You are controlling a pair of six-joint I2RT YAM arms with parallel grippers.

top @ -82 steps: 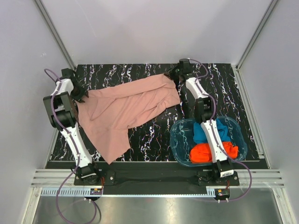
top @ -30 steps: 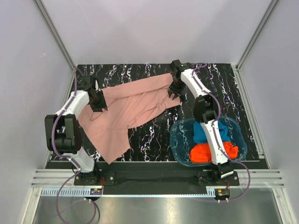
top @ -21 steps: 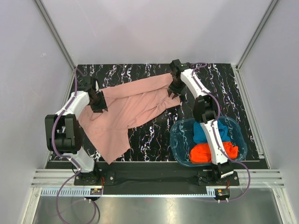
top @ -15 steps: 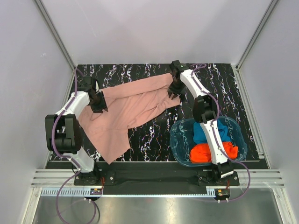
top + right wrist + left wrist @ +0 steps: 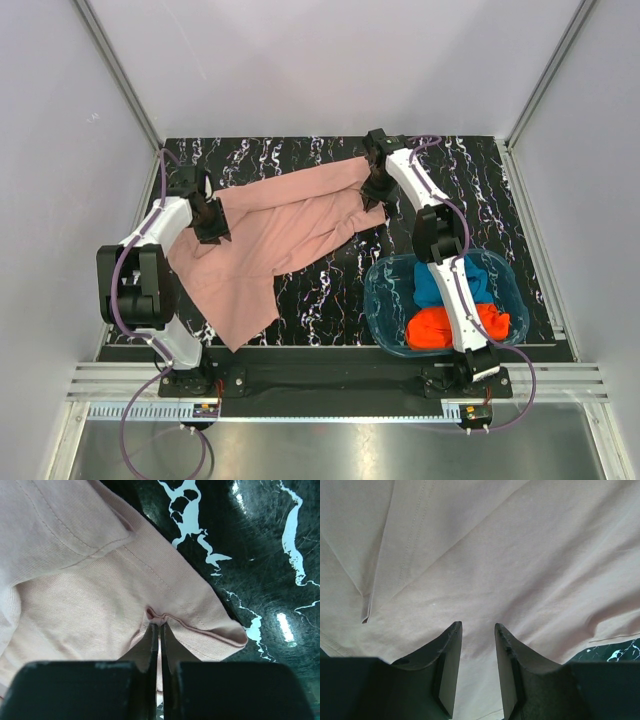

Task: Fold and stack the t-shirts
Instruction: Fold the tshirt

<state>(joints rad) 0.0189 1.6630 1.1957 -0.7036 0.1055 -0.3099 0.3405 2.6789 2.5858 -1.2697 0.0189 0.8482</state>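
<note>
The dusty-pink t-shirt [image 5: 275, 235] lies spread and creased across the black marbled table [image 5: 480, 190]. My right gripper [image 5: 374, 197] is at its far right edge, shut on a pinched fold of the pink hem [image 5: 165, 620]. My left gripper [image 5: 211, 227] is over the shirt's left part, open, with pink cloth [image 5: 510, 560] under and between the fingers [image 5: 451, 655]. The blue t-shirt [image 5: 432, 287] and the orange-red t-shirt [image 5: 430, 328] lie bunched in the tub. The pink shirt's print is hidden.
A translucent blue plastic tub [image 5: 383, 300] stands at the near right under my right arm. Grey walls with metal posts enclose the table. A metal rail runs along the near edge [image 5: 330, 385]. Bare marbled table shows in the right wrist view [image 5: 260, 555].
Since 2.7 s ago both grippers came inward onto the shirt, the left from the far left edge, the right down from the far corner. In the last second little has moved.
</note>
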